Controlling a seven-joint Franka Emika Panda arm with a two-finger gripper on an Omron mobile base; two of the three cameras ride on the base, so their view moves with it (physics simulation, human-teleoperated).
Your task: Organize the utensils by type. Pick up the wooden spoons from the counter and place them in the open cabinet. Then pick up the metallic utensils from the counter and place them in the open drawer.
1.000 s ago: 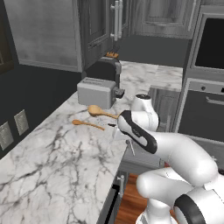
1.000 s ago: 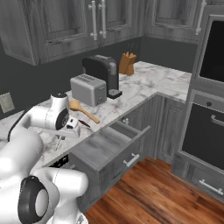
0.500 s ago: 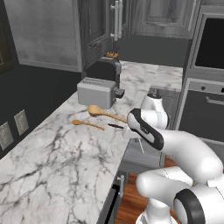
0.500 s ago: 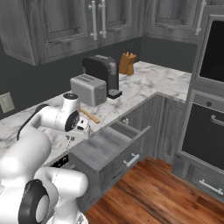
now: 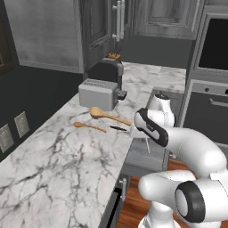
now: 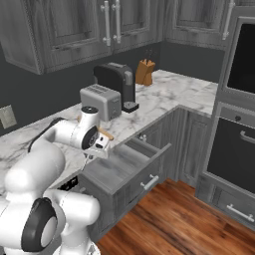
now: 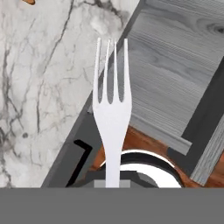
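My gripper (image 5: 145,139) is shut on a silver fork (image 7: 112,114) and hangs just past the counter's (image 5: 67,169) front edge, over the near end of the open drawer (image 6: 130,167). In the hand view the fork's tines point up, with marble to their left and the grey drawer floor (image 7: 183,78) to their right. Two wooden spoons lie on the counter in front of the toaster: a big one (image 5: 106,115) and a slimmer one (image 5: 89,126). A small dark utensil (image 5: 118,128) lies beside them. The wall cabinet's door (image 5: 49,35) stands shut above the counter.
A silver toaster (image 5: 99,94) and a black coffee machine (image 5: 110,71) stand behind the spoons. A knife block (image 6: 145,72) sits in the far corner. The oven column (image 5: 211,67) rises at the right, with wooden floor (image 6: 169,219) below the drawer.
The arm has swung right, carrying the fork from above the counter near the spoons out past the counter edge to over the open drawer. The spoons have stayed put.
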